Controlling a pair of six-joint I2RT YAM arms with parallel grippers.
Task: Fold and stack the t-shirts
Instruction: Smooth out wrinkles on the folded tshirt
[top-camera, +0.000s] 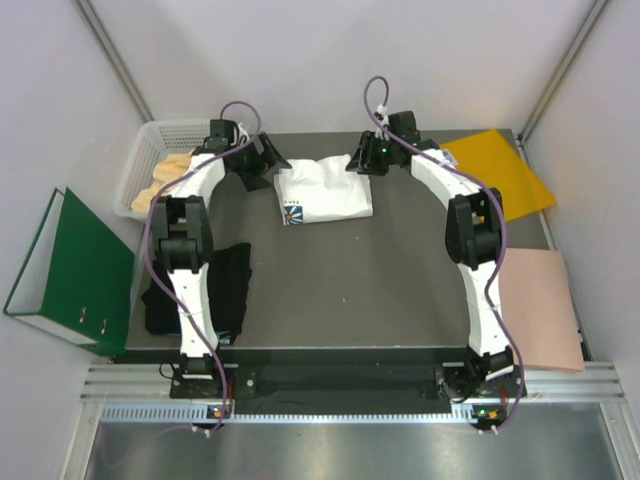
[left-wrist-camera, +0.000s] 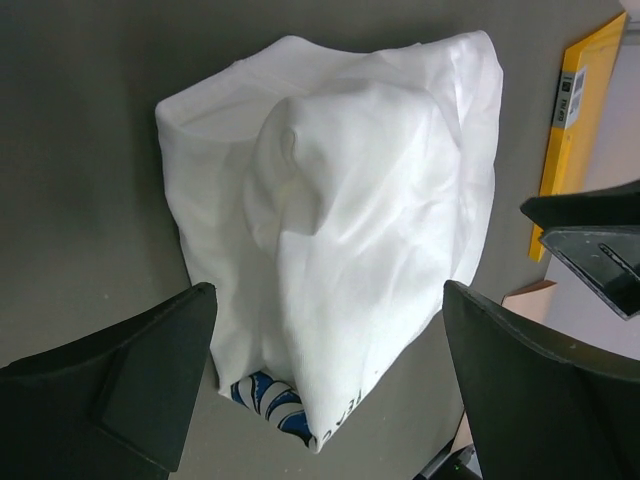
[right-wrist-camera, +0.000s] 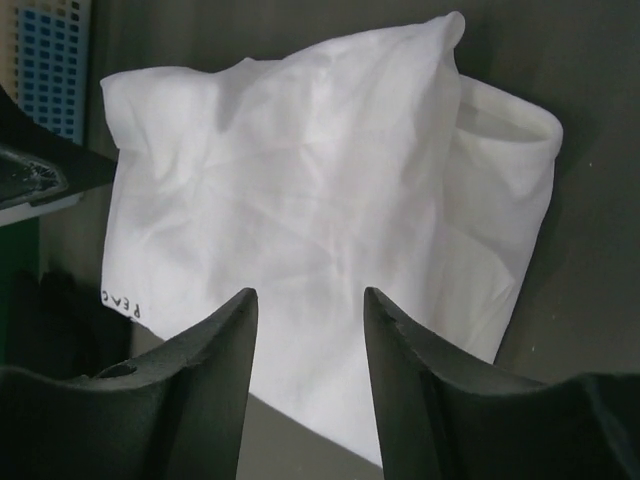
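One white t-shirt (top-camera: 325, 190), one black t-shirt (top-camera: 236, 285); left gripper (left-wrist-camera: 328, 300) and right gripper (right-wrist-camera: 310, 300) both open

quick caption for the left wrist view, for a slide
Open left pincer framing the bunched white t-shirt on the table, yellow envelope at right

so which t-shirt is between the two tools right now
The white t-shirt with the blue print; the black t-shirt lies off to the near left.
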